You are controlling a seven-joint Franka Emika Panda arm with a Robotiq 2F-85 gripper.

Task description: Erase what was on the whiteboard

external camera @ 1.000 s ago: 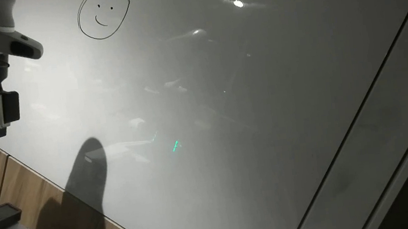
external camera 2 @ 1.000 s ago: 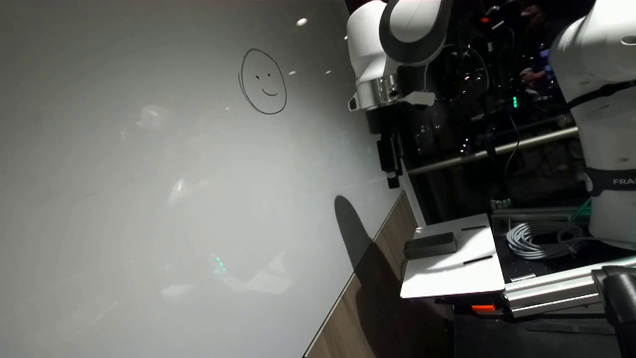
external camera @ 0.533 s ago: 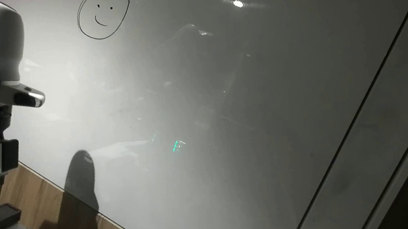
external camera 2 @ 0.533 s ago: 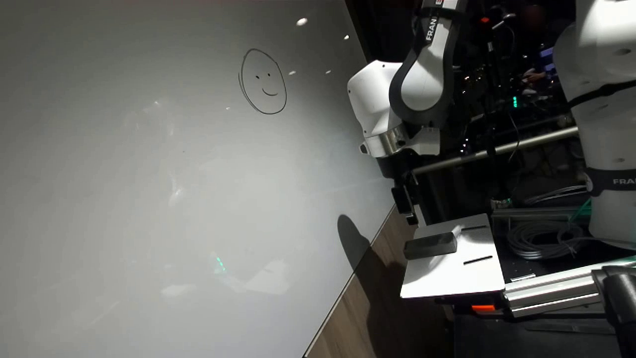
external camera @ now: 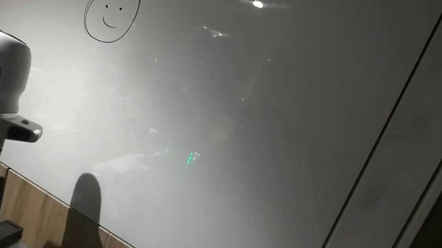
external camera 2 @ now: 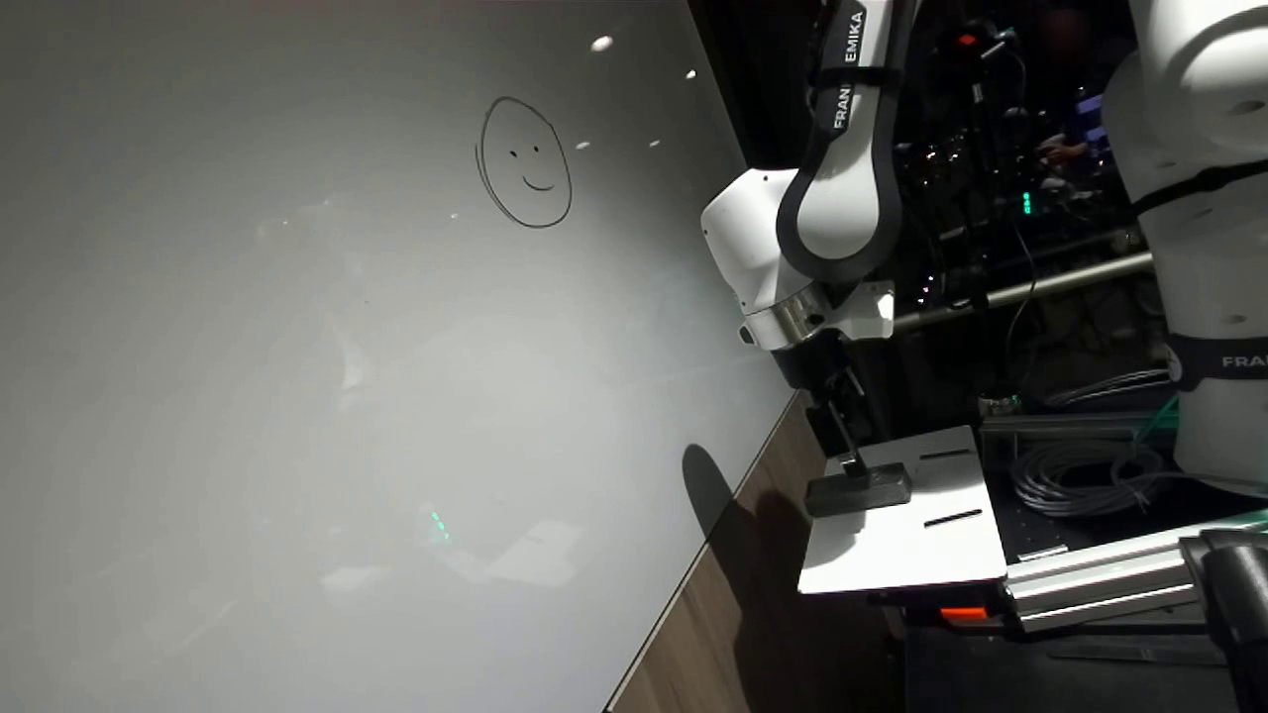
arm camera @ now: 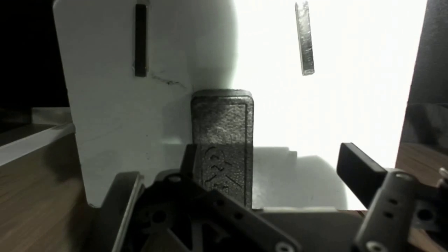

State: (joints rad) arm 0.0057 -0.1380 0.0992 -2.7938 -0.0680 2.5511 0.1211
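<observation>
The whiteboard (external camera: 276, 167), glossy pale grey, fills most of both exterior views (external camera 2: 327, 416). A black smiley face in a circle (external camera: 110, 27) is drawn on it and also shows in an exterior view (external camera 2: 536, 186). A dark grey block eraser (external camera 2: 857, 491) lies on a white plate (external camera 2: 921, 560) beside the board. My gripper (arm camera: 274, 164) is open, just over the eraser (arm camera: 224, 122). In the wrist view the left fingertip overlaps the eraser's left edge and the right one is well to its right. Contact cannot be told.
A brown wood-grain strip (external camera: 42, 202) runs along the board's lower edge beside the plate. A coiled grey cable (external camera 2: 1070, 480) and a metal rail (external camera 2: 1100, 584) lie near the robot base. The plate has two dark slots (arm camera: 140, 42).
My arm and gripper have come down from in front of the board to just above the eraser on the plate. The eraser and the drawing look unchanged.
</observation>
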